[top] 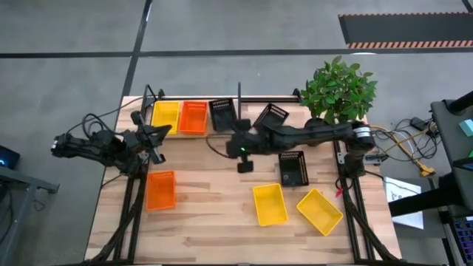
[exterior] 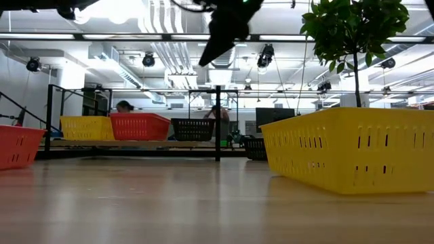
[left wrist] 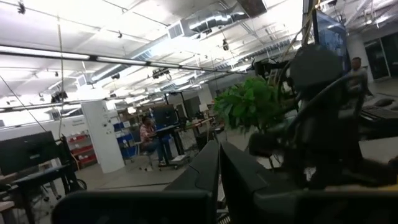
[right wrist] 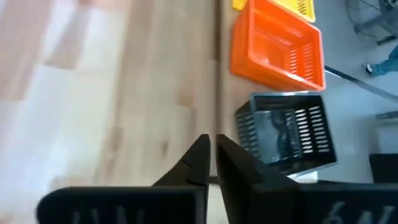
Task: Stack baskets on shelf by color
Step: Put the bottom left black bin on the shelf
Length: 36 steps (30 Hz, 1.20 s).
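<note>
While hovering above the table (top: 214,214) with fingers closed and empty, right gripper (top: 244,164) near shelf (top: 222,100); black basket (top: 222,114) at 11 o'clock from it, orange basket (top: 193,117) beside. Left gripper (top: 157,144) narrow, at 9 o'clock.

Closed pincer (right wrist: 213,163) near black basket (right wrist: 287,137)

Baskets (top: 270,204) on slatted table (top: 214,222)
</note>
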Tool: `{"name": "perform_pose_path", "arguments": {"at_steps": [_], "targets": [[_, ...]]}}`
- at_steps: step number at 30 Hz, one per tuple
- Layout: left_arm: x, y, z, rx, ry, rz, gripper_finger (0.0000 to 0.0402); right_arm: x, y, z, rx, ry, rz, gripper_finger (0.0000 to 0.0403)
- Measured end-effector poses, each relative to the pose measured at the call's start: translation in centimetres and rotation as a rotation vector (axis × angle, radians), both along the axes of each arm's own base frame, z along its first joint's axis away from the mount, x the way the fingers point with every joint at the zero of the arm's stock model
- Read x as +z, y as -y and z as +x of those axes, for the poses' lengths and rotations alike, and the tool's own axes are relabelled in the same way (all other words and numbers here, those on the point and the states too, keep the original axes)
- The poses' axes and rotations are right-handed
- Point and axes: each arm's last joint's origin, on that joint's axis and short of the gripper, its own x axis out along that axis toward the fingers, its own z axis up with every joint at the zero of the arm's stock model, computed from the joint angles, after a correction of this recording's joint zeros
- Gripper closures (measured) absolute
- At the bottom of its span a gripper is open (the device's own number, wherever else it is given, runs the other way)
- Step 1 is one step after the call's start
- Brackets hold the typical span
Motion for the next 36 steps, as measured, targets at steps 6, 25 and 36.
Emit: {"name": "perform_pose_path", "arguments": {"at_steps": [6, 25, 36], "targets": [[0.7, 0.6, 2.8, 0.0, -0.068, 0.013, 0.0402, -0.2, -3.5, -4.6, 0.053, 0.049, 0.043, 0.039], [1.6, -5.8, 17.2, 0.16, -0.77, -0.131, 0.0402, -1.9, -7.5, -13.8, 0.122, 0.145, -0.101, 0.039], [-2.4, -11.7, 21.1, 0.152, -0.966, -0.278, 0.0402, -3.9, -7.2, -14.9, 0.119, 0.149, -0.095, 0.039]]}}
